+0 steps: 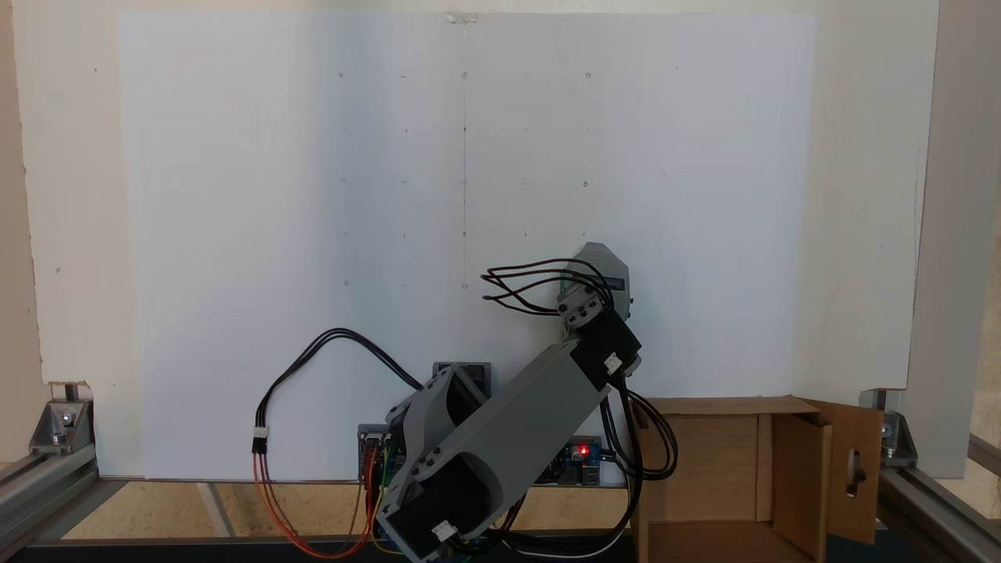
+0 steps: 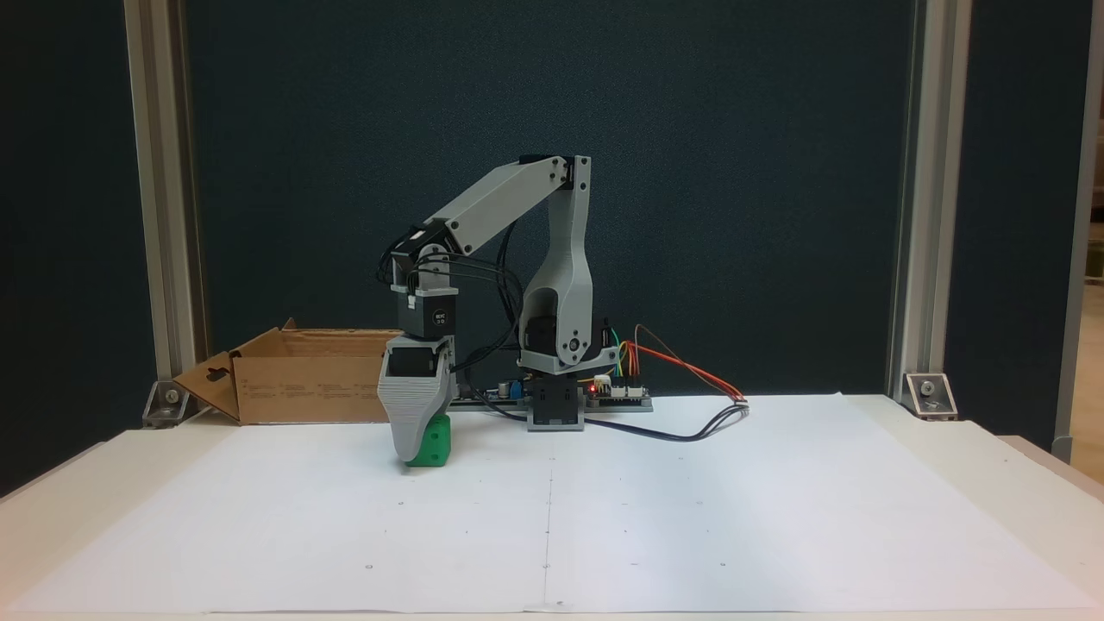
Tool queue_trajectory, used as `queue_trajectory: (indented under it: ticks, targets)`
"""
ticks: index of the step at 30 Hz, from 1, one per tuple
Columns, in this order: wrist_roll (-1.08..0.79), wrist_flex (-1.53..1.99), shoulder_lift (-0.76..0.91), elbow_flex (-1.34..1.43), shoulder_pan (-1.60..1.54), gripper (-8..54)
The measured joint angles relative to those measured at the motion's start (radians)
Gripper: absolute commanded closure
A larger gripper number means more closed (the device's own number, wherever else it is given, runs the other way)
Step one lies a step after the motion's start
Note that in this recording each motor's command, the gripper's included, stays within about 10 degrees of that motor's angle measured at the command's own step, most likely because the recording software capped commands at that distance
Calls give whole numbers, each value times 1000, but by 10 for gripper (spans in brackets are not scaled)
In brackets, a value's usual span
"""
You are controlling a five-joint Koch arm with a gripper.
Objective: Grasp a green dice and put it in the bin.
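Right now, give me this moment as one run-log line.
gripper: down at the paper, around green dice | jaw state: cannot tell | dice: on paper, not lifted | box: open, behind, apart

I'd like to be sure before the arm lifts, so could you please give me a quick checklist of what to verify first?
1. Gripper down at the green dice: ok, its grey jaw overlaps the dice's left side.
2. Both jaws bracketing the dice: cannot tell, only one jaw shows.
3. Grip closed firmly: cannot tell.
4. Dice resting on the white paper: ok, not lifted yet.
5. Bin open and ready: ok, the cardboard box sits behind the gripper with its flaps folded out.
6. Cables free of the dice: ok, they hang by the arm, above it.
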Motion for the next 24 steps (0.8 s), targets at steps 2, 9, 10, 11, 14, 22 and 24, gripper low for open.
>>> queue_trajectory:
  ticks: [2,9,10,11,14,22,24]
  targets:
    - [0,-2,0,0,-3,91]
    - [0,-2,-9,11,-12,188]
    - [0,-3,-9,11,-12,221]
    - [0,-6,-9,12,-11,250]
    - [0,-12,-9,15,-11,337]
    - [40,-12,-2,15,-21,337]
    - [72,15,12,-8,-31,337]
